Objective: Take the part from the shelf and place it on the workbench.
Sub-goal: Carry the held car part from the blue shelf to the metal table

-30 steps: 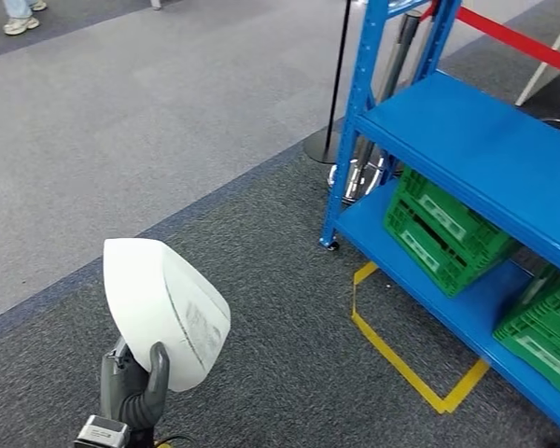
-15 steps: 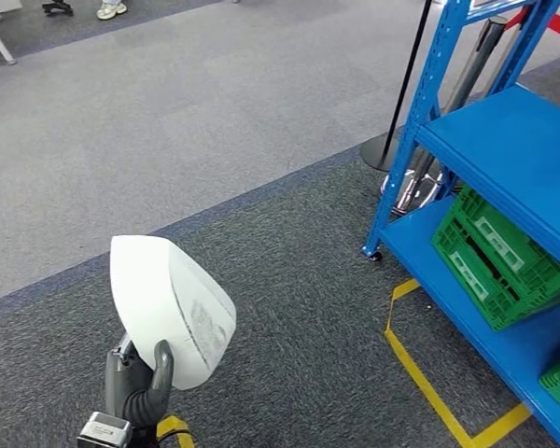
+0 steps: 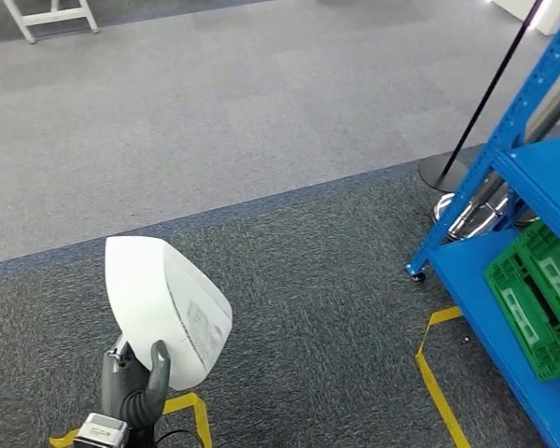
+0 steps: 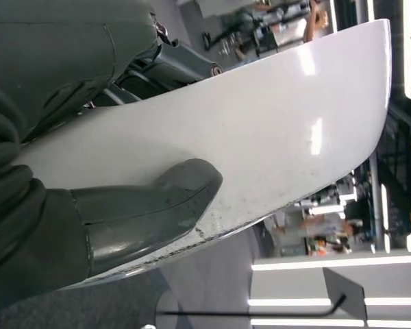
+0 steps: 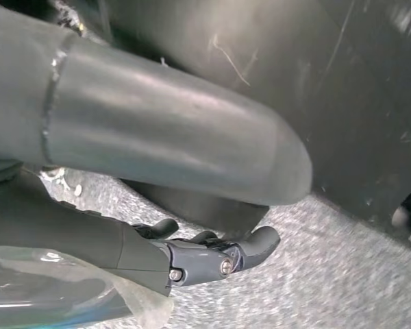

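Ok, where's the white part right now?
In the head view the white part is low on the left, held up by the left robot hand over the carpet, far from the blue shelf.

Left hand loaded, right hand idle
Left hand [image 3: 133, 387] low at the robot's left, thumb up and pressed on the white part [image 3: 166, 310] it grips; right hand [image 5: 157, 205] holds nothing, fingers loosely curled, thumb extended.

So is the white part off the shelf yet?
Off the shelf: the left hand holds the white part over the carpet, apart from the blue shelf.
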Controlling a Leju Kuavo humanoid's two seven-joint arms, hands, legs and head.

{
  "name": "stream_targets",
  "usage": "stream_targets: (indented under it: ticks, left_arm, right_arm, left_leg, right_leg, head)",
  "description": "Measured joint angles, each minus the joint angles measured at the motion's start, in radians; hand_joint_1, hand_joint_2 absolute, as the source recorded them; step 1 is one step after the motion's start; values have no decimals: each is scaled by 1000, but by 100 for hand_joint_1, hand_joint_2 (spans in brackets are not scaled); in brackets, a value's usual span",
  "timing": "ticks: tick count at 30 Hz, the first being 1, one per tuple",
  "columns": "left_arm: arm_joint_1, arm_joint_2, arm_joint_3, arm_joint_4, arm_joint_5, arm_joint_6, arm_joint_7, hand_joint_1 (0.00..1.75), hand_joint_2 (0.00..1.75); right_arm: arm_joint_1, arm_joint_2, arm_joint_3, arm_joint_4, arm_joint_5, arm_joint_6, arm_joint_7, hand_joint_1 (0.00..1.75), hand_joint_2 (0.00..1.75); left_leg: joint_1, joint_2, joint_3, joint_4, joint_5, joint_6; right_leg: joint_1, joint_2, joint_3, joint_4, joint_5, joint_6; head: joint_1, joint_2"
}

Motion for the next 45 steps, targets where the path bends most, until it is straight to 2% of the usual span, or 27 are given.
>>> stream_targets:
  ticks: [2,4,5,6,7,9,11,13,14,16,18,20,21,22,24,26,27,29,31,33,35,36,38,40,42,44,45]
  left_arm:
    - [-2,-1,1,-1,-2,0,0,175,175]
    - [-1,-1,2,-1,-3,-1,0,175,175]
    - [-1,-1,2,-1,-4,-1,0,175,175]
    - [0,-1,2,-1,-4,-1,0,175,175]
    - [0,-1,3,-1,-5,-1,0,175,175]
    - [-1,-1,4,-1,-6,-1,0,175,175]
    - [-2,-1,4,-1,-8,-1,0,175,175]
    - [0,-1,5,-1,-9,-1,0,175,175]
    - [1,-1,5,-1,-9,0,0,175,175]
    - [0,-1,5,-1,-9,0,0,175,175]
    - [-3,-1,5,0,-8,0,0,175,175]
    - [-2,0,5,0,-7,-1,0,175,175]
    - [-1,0,5,0,-7,-1,0,175,175]
    - [-1,0,6,0,-6,-1,0,175,175]
    - [-2,0,6,0,-6,-1,0,175,175]
    - [-4,0,6,-1,-6,-2,0,175,175]
    - [-3,0,6,-1,-6,-3,0,175,175]
    - [1,0,6,-1,-6,-3,0,175,175]
    - [0,-1,8,-1,-6,-3,0,175,175]
    - [-3,-2,9,-2,-7,-4,0,175,175]
    - [-3,-2,10,-1,-6,-5,0,175,175]
    - [-3,-2,10,-1,-6,-5,0,175,175]
    - [-3,-2,10,-1,-6,-6,0,175,175]
    - [-4,-2,10,-1,-6,-6,0,175,175]
    - [-4,-2,10,-2,-6,-6,0,175,175]
    - [-2,-2,10,-2,-6,-6,0,175,175]
    - [-1,-1,10,-2,-6,-6,0,175,175]
  right_arm:
    - [0,0,0,0,-1,3,-1,0,0]
    - [2,0,-1,0,-1,4,-1,0,0]
    - [2,-1,-2,0,-2,4,-1,0,0]
    - [2,-1,-3,0,-2,4,0,0,0]
    - [3,-1,-3,0,-2,4,0,0,0]
    - [3,-1,-5,0,-2,5,0,0,0]
    - [6,-1,-6,1,-2,6,0,0,0]
    - [6,-1,-7,1,-2,7,0,0,0]
    - [5,-1,-8,1,-2,7,0,0,0]
    - [5,0,-10,1,-2,8,0,0,0]
    - [8,-1,-13,1,-2,8,-1,0,0]
    - [10,-1,-14,1,-2,9,0,0,0]
    - [9,-1,-15,1,-2,10,0,0,0]
    - [8,-1,-15,1,-2,10,0,0,0]
    - [7,-1,-15,1,-1,12,0,0,0]
    - [7,-1,-16,1,-1,13,-1,0,0]
    - [6,-1,-16,1,-1,14,-1,0,0]
    - [-1,-1,-16,1,-1,15,0,0,0]
    - [-4,-1,-17,0,0,15,-1,0,0]
    - [-3,-1,-17,0,1,16,-1,0,0]
    - [0,-1,-18,0,1,16,-1,0,0]
    - [0,-2,-18,0,1,16,-1,0,0]
    - [1,-2,-19,0,1,16,-1,0,0]
    - [1,-2,-21,0,1,17,-1,0,0]
    - [3,-2,-22,0,2,17,0,0,0]
    - [3,-2,-23,0,2,17,0,0,0]
    - [3,-1,-24,0,2,17,0,0,0]
  left_leg:
    - [3,-24,1,-3,2,8]
    - [2,-50,0,-3,2,10]
    - [2,-65,0,-2,2,10]
    - [2,-80,1,-1,2,10]
    - [3,-95,3,1,1,8]
    - [4,-123,0,10,-3,2]
    - [6,-145,-9,17,-2,-9]
    - [10,-165,-16,19,1,-18]
    - [9,-158,-19,24,-3,-23]
    - [7,-109,-46,85,-40,-32]
    - [9,-59,-105,213,-101,-39]
    - [13,-48,-147,300,-125,-42]
    - [13,-45,-143,292,-109,-41]
    - [13,-40,-122,248,-77,-38]
    - [5,-1,-54,115,-16,-28]
    - [-7,36,-16,37,-3,-16]
    - [-12,40,-13,30,-9,-12]
    - [-10,18,-12,20,-7,-4]
    - [-2,-5,-7,9,-2,5]
    - [3,-29,-5,6,0,12]
    - [4,-57,-5,6,-1,14]
    - [4,-71,-4,7,-2,14]
    - [6,-102,-1,10,-4,10]
    - [7,-130,-3,19,-10,1]
    - [9,-153,-12,25,-11,-11]
    - [13,-171,-18,26,-8,-21]
    - [12,-158,-22,34,-14,-26]
  right_leg:
    - [-2,63,-54,112,-59,4]
    - [-2,86,-117,232,-100,4]
    - [-3,90,-132,249,-93,3]
    - [-3,92,-127,228,-66,2]
    - [-5,100,-105,171,-24,2]
    - [-11,145,-50,42,35,2]
    - [-14,176,-21,-16,44,0]
    - [-11,159,-15,-20,46,-7]
    - [-11,147,-13,-23,47,-12]
    - [-13,120,-8,-28,48,-23]
    - [-9,88,-5,-28,44,-32]
    - [-6,56,-2,-28,39,-35]
    - [-5,42,0,-28,36,-36]
    - [-4,29,4,-28,33,-35]
    - [-2,6,13,-28,24,-30]
    - [2,-16,19,-28,15,-21]
    - [4,-27,22,-30,13,-16]
    - [4,-38,30,-32,7,-8]
    - [2,10,12,9,-21,1]
    - [-1,72,-53,130,-73,6]
    - [-2,88,-125,243,-100,9]
    - [-3,90,-142,255,-87,10]
    - [-7,103,-121,170,-7,12]
    - [-17,157,-73,48,53,13]
    - [-21,191,-48,-2,59,8]
    - [-18,172,-42,-9,59,-4]
    - [-18,159,-38,-12,60,-9]
  head:
    - [6,0]
    - [8,0]
    - [8,0]
    - [8,0]
    - [8,0]
    - [8,0]
    - [7,0]
    - [6,0]
    - [6,0]
    - [0,0]
    - [-5,0]
    - [-5,0]
    - [-5,0]
    - [-5,0]
    - [-5,0]
    - [-5,0]
    - [-5,0]
    - [-4,0]
    - [0,0]
    - [5,0]
    - [6,0]
    - [6,0]
    - [6,0]
    - [6,0]
    - [6,0]
    - [6,0]
    - [4,0]
